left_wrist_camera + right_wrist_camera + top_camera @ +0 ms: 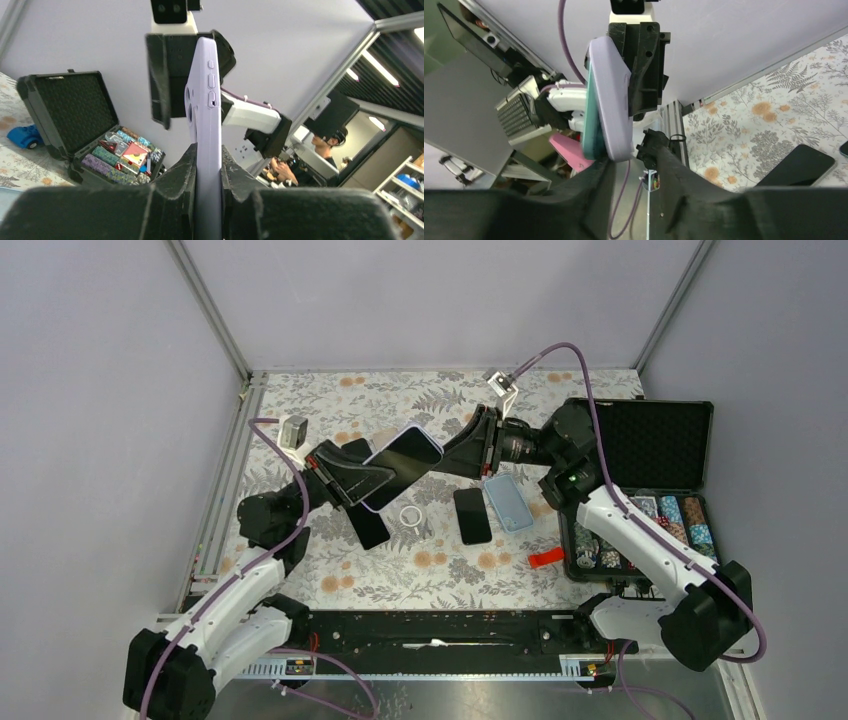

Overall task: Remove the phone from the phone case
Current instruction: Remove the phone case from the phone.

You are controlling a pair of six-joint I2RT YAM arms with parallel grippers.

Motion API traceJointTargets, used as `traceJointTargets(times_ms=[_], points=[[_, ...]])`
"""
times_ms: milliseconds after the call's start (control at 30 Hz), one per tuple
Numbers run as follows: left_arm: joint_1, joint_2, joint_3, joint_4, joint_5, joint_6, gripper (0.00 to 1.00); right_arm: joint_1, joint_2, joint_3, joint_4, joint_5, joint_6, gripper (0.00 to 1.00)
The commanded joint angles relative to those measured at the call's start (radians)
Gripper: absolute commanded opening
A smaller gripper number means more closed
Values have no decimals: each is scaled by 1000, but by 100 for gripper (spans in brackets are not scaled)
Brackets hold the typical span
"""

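The phone sits in a lavender phone case [403,462], held tilted in the air above the table's middle. My left gripper [345,478] is shut on its lower end; in the left wrist view the case [207,100] rises edge-on from between the fingers of that gripper [207,165]. My right gripper [455,455] is at the case's upper end, jaws apart. In the right wrist view the case end [614,110] reaches the fingertips of the right gripper [631,160], close to the left finger. A teal edge of the phone [589,125] shows beside the lavender shell.
On the floral mat lie a black phone [472,515], a light blue case [508,502], another black phone [368,525], a white ring [411,515] and a red piece [545,557]. An open black case of poker chips [640,480] stands at the right.
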Motion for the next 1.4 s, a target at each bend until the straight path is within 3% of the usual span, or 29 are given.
traceJointTargets(times_ms=[0,67,167,233,367,400,433,500,567,733,833,933,967,1067,1200,1267,1367], points=[[-118,16,28,-8,260,63,0,2,31,69,-92,14,-212,53],[-128,30,13,-10,261,77,0,2,18,61,-79,19,-236,61],[-134,43,-6,-13,259,94,0,2,17,61,-65,27,-228,58],[-137,49,-7,-39,254,111,0,1,23,61,-43,48,-197,47],[-150,62,-11,-79,250,156,0,0,35,52,31,99,-92,6],[-154,64,-12,-92,247,165,0,1,36,43,61,119,-61,1],[-157,68,-12,-103,246,175,0,1,32,33,75,153,-31,2],[-160,76,-12,-115,244,190,0,1,25,3,158,194,10,26],[-161,84,-11,-121,240,199,0,1,13,-39,209,265,68,39],[-164,112,-7,-91,221,184,0,0,5,-105,345,360,145,46],[-164,127,4,-54,222,160,0,0,38,-70,344,292,156,31],[-164,124,28,-125,210,186,0,1,43,-75,351,245,146,1],[-164,114,41,-183,192,219,2,0,37,-81,340,241,138,0],[-162,72,93,-458,63,399,28,1,8,-96,252,282,110,0],[-161,2,145,-757,-213,599,72,-13,-40,-112,25,437,97,0],[-160,-18,156,-809,-315,658,86,-21,-60,-138,-25,502,110,0],[-159,-26,168,-866,-459,722,97,-22,-77,-159,-120,594,106,0]])
